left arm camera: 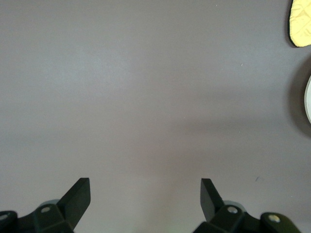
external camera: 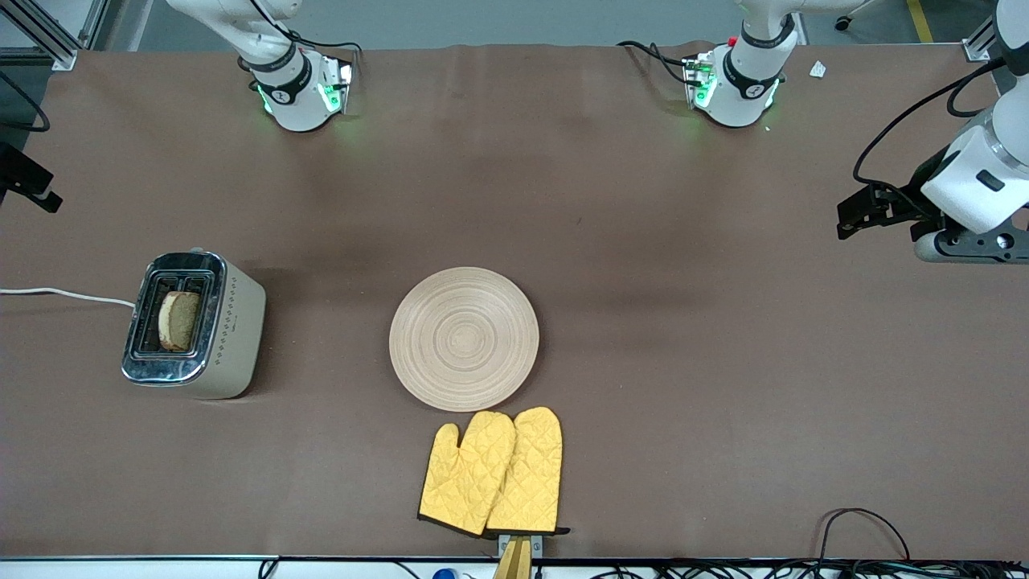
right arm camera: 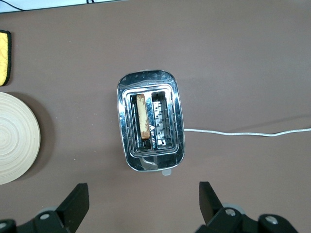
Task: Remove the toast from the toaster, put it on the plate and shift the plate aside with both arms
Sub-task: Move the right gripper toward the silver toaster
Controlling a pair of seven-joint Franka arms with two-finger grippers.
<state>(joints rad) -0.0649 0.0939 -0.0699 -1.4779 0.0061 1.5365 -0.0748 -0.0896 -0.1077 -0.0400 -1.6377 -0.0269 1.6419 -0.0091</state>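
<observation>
The toast (external camera: 178, 320) stands in one slot of a silver and cream toaster (external camera: 233, 338) toward the right arm's end of the table; the right wrist view shows it edge-on (right arm camera: 142, 118). The round light-wood plate (external camera: 464, 338) lies empty at the table's middle, and its rim shows in the right wrist view (right arm camera: 12, 141) and the left wrist view (left arm camera: 308, 99). My right gripper (right arm camera: 143, 204) is open and empty, high over the table beside the toaster (right arm camera: 177, 121). My left gripper (external camera: 852, 213) is open and empty (left arm camera: 145, 187) over bare table at the left arm's end.
Two yellow oven mitts (external camera: 492, 473) lie side by side just nearer the camera than the plate. The toaster's white cord (external camera: 64, 294) runs off the right arm's end of the table. Cables lie along the near edge (external camera: 852, 531).
</observation>
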